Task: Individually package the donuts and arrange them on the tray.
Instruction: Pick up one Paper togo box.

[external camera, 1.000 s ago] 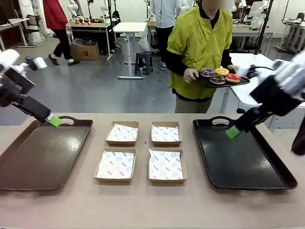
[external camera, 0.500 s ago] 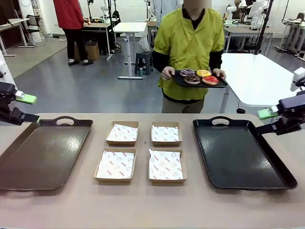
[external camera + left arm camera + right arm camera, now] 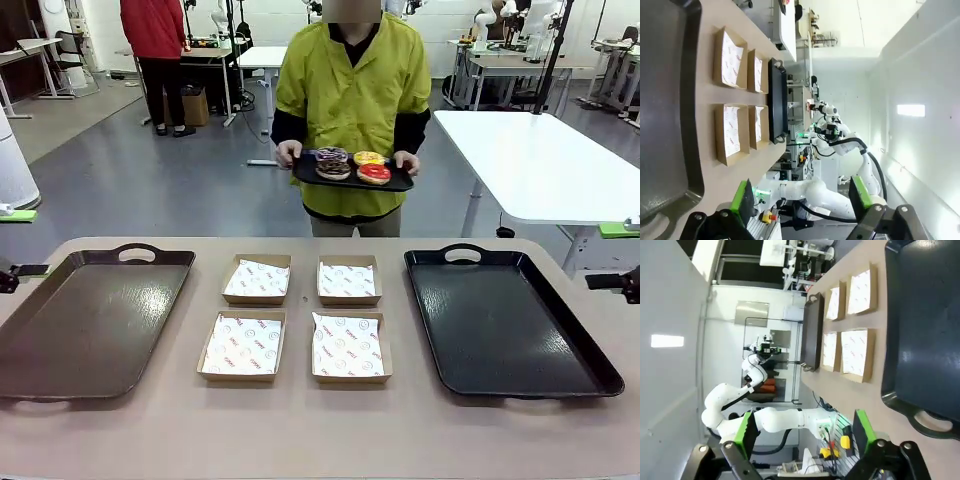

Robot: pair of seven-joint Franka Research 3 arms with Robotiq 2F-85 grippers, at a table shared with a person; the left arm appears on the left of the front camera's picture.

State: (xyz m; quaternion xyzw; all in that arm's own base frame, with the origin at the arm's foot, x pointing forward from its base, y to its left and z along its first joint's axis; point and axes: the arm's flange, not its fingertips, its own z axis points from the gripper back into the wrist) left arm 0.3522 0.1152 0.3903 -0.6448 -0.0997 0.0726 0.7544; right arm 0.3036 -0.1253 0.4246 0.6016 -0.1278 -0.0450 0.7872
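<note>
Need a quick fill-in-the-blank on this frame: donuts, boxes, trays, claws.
1. The person holds a small tray carrying ____ donuts.
2. The cardboard boxes lie ____ the brown tray and the black tray.
3. All of them are ____ of donuts.
4. The left claw and the right claw are both ____.
Missing words: four; between; empty; open.

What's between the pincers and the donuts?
Nothing visible: the donuts sit on a small black tray the person holds beyond the table's far edge. Left pincer and right pincer hang open at its sides.
</note>
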